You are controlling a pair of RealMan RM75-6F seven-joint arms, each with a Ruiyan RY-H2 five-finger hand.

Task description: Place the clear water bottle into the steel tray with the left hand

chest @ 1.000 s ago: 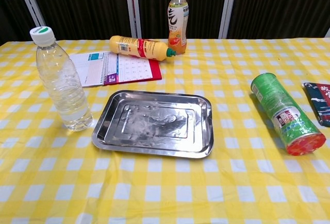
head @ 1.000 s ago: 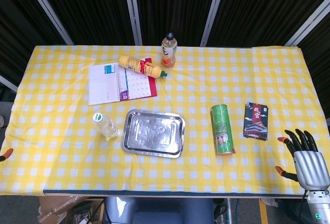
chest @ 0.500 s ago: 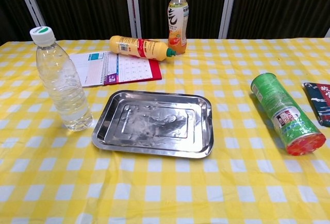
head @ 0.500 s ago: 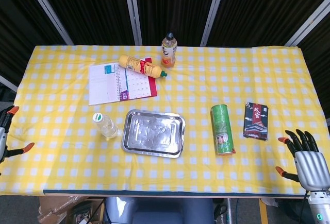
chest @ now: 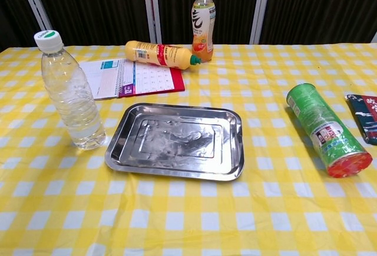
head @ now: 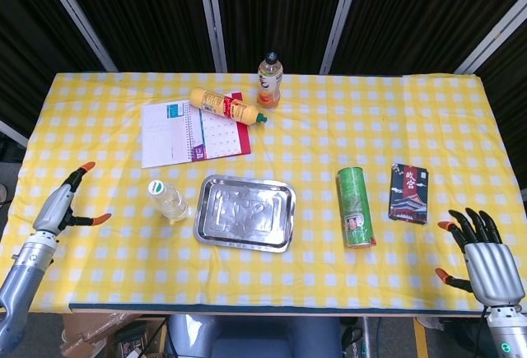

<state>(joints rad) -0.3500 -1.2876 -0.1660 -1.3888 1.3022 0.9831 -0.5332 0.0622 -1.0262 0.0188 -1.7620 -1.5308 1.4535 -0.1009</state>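
Plainly the grasp has not begun: the clear water bottle point(chest: 69, 88) stands upright on the yellow checked table point(head: 329, 136), towards its left edge and just beside the left rim of the steel tray point(chest: 177, 141), with a narrow strip of cloth between the two. Standing so close to the tray, it probably needs only a short lift and a sideways carry to go in, and its upright stance leaves the whole side wall free for a wrap-around grip. The left hand point(head: 64, 206) hovers over the left edge of the table, well apart from the bottle, holding nothing, with thumb and fingers spread in a wide fork that faces the bottle; that pose reads as a reach being set up from the side. The right hand point(head: 482, 255) sits off the near right corner, fingers fanned and empty, likely parked there because the job belongs to the other arm. Away from the work, a yellow bottle point(chest: 162, 54) lies on its side across a spiral notebook point(chest: 126, 79) near the far edge, an orange drink bottle point(chest: 203, 23) stands upright behind it, a green can point(chest: 327, 128) lies on its side right of the tray, and a dark packet point(head: 409, 193) lies beyond it, towards the right edge.
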